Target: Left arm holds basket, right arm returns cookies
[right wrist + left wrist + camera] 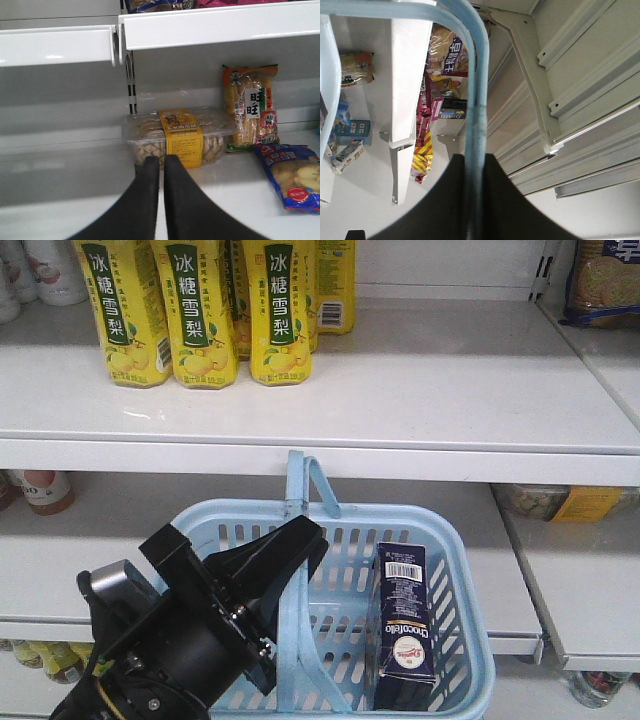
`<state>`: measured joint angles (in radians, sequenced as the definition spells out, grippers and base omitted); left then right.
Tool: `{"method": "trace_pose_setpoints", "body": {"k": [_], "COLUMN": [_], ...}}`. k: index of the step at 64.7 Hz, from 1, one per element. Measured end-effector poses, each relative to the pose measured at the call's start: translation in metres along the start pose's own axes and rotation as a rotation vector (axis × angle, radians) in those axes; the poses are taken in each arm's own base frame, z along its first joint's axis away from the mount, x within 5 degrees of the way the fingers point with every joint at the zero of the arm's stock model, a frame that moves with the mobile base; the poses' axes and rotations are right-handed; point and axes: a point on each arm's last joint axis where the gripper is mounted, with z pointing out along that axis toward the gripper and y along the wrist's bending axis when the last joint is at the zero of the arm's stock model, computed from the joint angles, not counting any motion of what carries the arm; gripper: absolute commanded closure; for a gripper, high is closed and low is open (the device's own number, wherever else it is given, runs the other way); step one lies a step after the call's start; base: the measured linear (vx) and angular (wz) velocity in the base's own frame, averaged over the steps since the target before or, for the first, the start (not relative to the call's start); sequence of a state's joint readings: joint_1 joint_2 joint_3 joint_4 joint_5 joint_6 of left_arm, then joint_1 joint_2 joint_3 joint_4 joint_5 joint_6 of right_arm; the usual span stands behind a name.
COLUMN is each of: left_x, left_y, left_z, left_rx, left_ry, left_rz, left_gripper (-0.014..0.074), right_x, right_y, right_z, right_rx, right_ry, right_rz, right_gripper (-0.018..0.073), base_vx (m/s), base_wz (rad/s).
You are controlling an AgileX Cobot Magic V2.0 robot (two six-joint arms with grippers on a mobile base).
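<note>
Both closed, left hand (474, 167) gripping basket handle (481, 100)

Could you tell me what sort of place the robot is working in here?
Most likely a supermarket or a mock-up of one: white shelving stocked with rows of yellow drink cartons, packaged snacks on other shelves, and a light blue shopping basket.

basket (478, 635): light blue, slotted
cookies (404, 625): dark navy, white lettering, white barcode label
cartons (205, 310): yellow, green panels
shelf (450, 380): white
left arm (190, 630): black, grey block
</note>
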<state>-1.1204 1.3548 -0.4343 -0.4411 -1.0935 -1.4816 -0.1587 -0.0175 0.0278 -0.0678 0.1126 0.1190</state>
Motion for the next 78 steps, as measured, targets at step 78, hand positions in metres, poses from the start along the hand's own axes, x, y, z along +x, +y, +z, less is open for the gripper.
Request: {"method": "trace_pose_setpoints", "body": {"k": [78], "left_x": [0.0], "left_y": [0.0], "left_z": [0.0], "left_rx": [0.0], "left_ry": [0.0], "left_rz": [0.0], "left_gripper": [0.0599], "right_x": [-0.0032], "right_y": [0.0004], "right_z": [-0.0001], "right_rx": [-0.004], "right_ry": [-0.035], "right_rz": [0.003], "right_gripper": [0.0565], "base_vx": [0.0], "base_wz": [0.0]}}
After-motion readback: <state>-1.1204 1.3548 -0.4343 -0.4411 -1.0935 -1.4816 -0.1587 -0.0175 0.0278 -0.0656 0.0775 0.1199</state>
